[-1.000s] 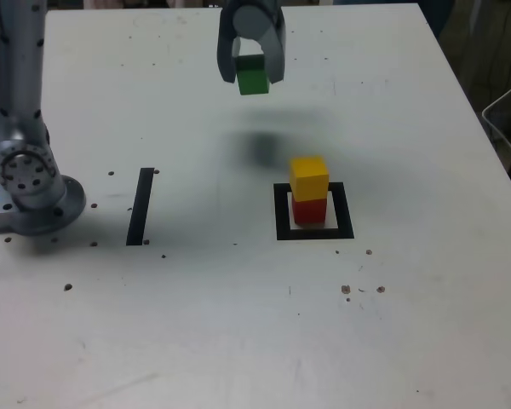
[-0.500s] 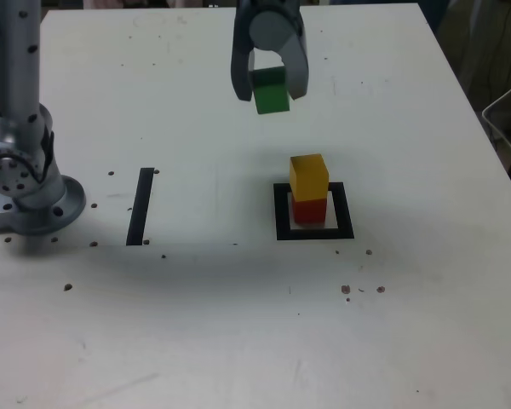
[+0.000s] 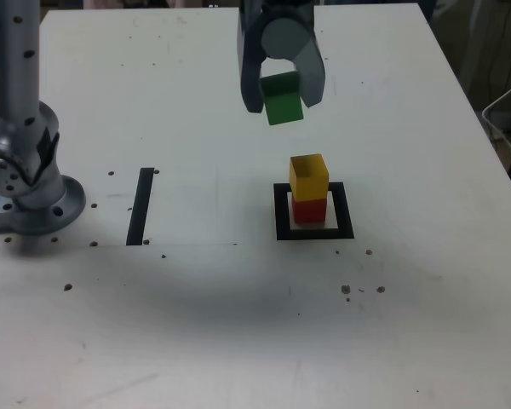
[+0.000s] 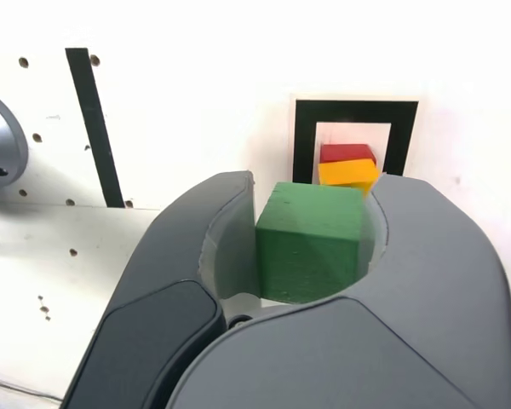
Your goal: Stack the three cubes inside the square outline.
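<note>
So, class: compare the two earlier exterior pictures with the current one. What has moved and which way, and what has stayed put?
The gripper, shut on the green cube throughout, has carried it toward the exterior view's right and lower in the picture, closer to the stack. Nothing was picked up or released. The yellow cube still sits on the red cube inside the square outline, and the black tape strip has not moved.

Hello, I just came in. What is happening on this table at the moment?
A single robot arm is stacking cubes. Its gripper is shut on the green cube and holds it in the air, above the table. The yellow cube already sits on the red cube inside the square outline. The green cube is not yet on the stack. A black tape strip lies apart, unused.
</note>
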Robot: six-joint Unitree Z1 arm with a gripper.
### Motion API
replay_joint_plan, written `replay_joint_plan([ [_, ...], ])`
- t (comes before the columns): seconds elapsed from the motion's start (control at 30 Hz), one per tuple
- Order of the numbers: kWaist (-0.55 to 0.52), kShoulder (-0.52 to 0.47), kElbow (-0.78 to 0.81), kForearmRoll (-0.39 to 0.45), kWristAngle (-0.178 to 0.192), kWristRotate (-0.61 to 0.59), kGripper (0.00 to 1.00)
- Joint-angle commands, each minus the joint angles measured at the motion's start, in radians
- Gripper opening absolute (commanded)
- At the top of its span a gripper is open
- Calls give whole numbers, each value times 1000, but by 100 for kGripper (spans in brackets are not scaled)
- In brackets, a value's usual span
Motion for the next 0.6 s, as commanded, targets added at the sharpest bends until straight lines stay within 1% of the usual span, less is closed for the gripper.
replay_joint_plan([
  [0.0,-7,22,-6,20,8,-5,14],
  [0.3,-59,83,-42,19,37,-25,14],
  [0.57,-85,127,-49,18,34,-57,14],
])
